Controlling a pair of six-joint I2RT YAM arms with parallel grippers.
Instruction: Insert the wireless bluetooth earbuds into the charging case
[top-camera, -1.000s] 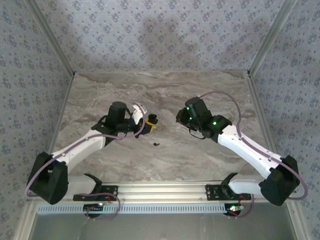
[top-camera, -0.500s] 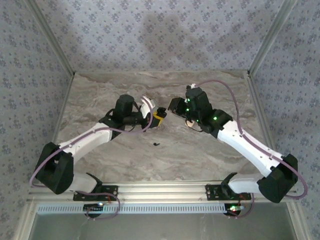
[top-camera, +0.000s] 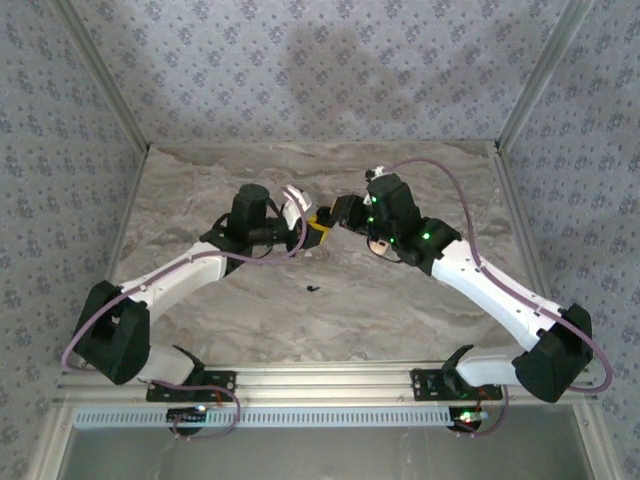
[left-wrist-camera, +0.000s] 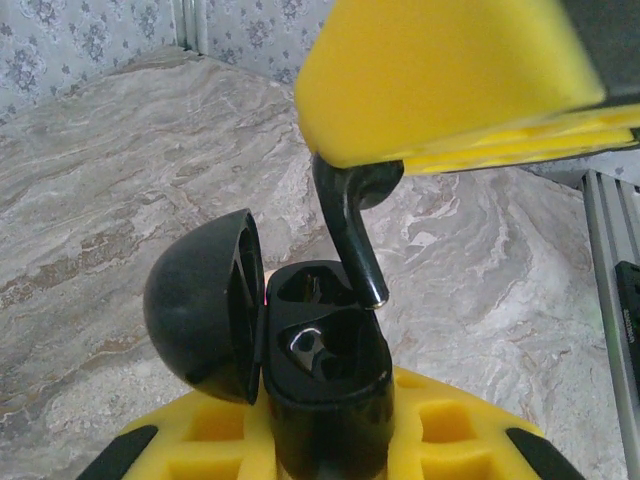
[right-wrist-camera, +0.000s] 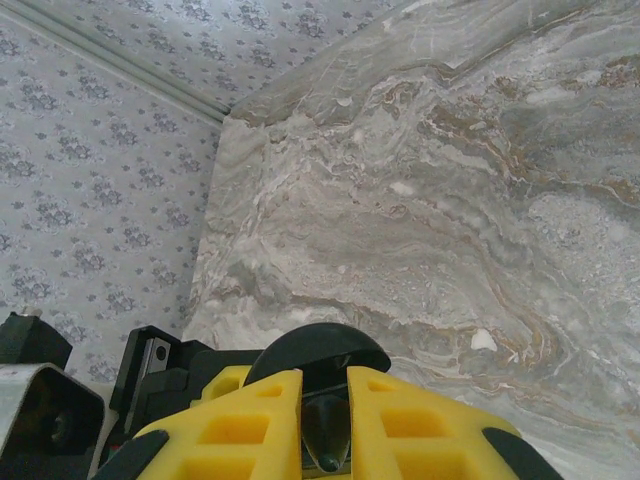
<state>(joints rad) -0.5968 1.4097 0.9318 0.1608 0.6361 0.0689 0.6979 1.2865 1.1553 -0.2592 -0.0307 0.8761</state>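
Marble bench (top-camera: 430, 190) is sitting between flowered walls (top-camera: 330, 90). Left tool (top-camera: 316, 224) is clenching the open case (left-wrist-camera: 330, 380) mid-bench; right tool (right-wrist-camera: 325, 420) is pinching an earbud (left-wrist-camera: 350, 235) over it; second earbud (top-camera: 314, 289) is lying toward the front edge.

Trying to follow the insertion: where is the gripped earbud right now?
In the left wrist view, the earbud hangs stem-down from the right gripper, its tip at the rim of the open charging case that the left gripper holds.

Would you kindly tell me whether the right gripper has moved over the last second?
Yes. Against the loose earbud lying on the table, the right gripper has shifted left and farther back, closing on the left gripper.
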